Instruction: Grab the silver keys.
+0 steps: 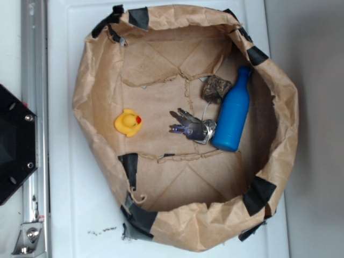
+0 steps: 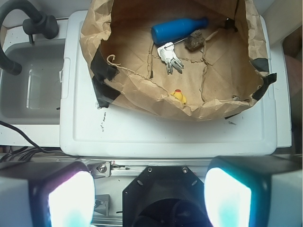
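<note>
Inside one paper bag [image 1: 97, 91] lie one bunch of silver keys [image 1: 192, 128], one blue bottle [image 1: 232, 115], one duck [image 1: 128, 122]; the gripper [image 2: 149, 198] hovers well back, jaws spread wide, empty.

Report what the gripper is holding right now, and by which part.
Nothing is held. The gripper is open and far back from the paper bag; the silver keys lie untouched on its floor beside the blue bottle.

Silver keys [image 1: 192, 129] on paper basin [image 1: 97, 91] floor, touching blue bottle [image 1: 233, 114]; yellow duck [image 1: 128, 122] apart.
</note>
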You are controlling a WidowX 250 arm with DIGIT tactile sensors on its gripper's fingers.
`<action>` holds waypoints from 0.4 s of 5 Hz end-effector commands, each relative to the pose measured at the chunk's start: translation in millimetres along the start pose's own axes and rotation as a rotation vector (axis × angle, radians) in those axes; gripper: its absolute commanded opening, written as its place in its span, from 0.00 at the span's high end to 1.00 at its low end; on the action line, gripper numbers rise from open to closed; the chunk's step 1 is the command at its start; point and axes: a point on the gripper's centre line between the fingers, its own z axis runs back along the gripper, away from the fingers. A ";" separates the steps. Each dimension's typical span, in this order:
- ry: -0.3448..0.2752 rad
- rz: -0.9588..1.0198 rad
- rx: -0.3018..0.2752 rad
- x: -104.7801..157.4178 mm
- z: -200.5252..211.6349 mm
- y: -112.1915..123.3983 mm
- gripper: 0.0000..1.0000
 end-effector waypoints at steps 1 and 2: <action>0.000 0.000 0.000 0.0 0.0 0.0 0.00; -0.069 0.167 0.057 46.6 -28.3 -10.5 0.00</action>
